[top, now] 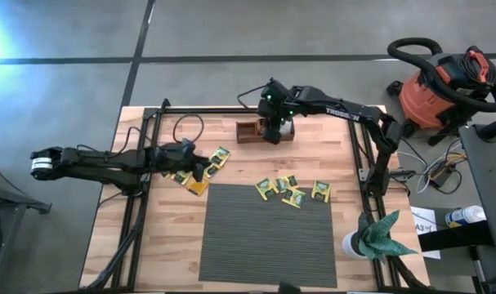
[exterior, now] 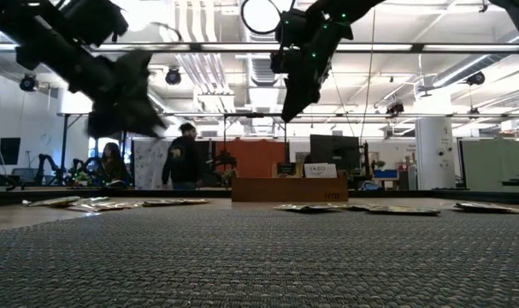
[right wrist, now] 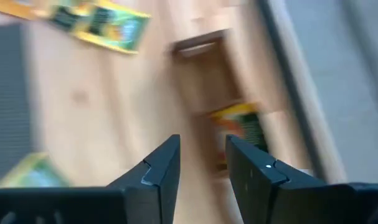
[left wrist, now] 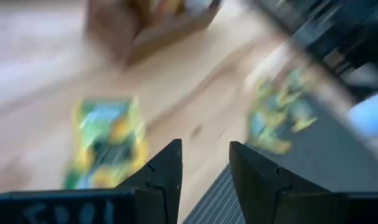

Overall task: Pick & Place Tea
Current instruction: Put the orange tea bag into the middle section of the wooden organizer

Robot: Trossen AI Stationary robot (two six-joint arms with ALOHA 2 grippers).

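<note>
I judge sorting barely begun. My right gripper [top: 274, 131] hangs over the wooden tray [top: 249, 131] at the table's [top: 346, 163] far edge, fingers parted, nothing between them; one sachet [right wrist: 241, 127] lies in the tray. Left gripper [top: 200, 169], parted and empty, sits over the left sachet cluster [top: 219, 157]. Four more sachets [top: 292, 190] lie along the grey mat's [top: 264, 237] far edge. Butcher-block top; open workshop with people beyond.

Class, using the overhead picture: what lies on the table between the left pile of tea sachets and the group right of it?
Bare wood: the high view shows nothing between the left pile and the right group.
</note>
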